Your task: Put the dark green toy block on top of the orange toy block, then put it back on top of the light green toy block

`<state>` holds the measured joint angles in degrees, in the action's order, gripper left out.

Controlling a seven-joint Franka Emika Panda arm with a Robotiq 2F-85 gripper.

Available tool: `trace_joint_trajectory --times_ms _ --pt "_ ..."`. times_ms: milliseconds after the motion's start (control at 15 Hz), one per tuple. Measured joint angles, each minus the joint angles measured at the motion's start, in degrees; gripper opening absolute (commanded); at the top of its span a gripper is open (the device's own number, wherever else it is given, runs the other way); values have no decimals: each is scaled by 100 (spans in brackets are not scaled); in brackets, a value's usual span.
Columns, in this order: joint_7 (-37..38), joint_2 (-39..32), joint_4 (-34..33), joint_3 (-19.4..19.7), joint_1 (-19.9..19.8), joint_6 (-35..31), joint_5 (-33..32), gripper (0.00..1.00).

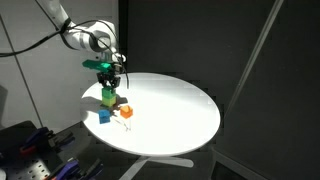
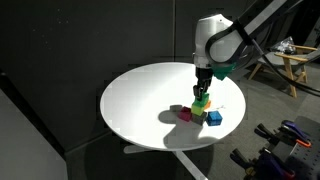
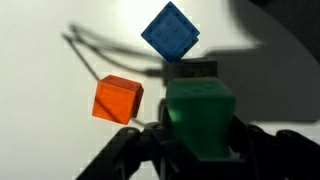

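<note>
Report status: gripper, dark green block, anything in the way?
Gripper shut on dark green toy block. It sits on light green toy block. Orange toy block close by, top bare; blue block off to side.

In the wrist view the dark green toy block (image 3: 200,118) is soft with blur. Its near lower part is covered by the dark jaws, which are themselves blurred and cut off by the bottom edge. The light green toy block (image 1: 108,99) is hidden beneath it in that view. In both exterior views the stack is small but the dark green stands apart from the light green below it, and the jaws cover the top block's sides. The arm (image 1: 62,22) runs out past the top edge in an exterior view
</note>
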<state>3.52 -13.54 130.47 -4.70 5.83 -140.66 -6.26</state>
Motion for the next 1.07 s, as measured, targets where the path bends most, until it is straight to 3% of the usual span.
trace_joint_trajectory --times_ms 1067 --pt "127 714 -1 101 -20 803 2 26"
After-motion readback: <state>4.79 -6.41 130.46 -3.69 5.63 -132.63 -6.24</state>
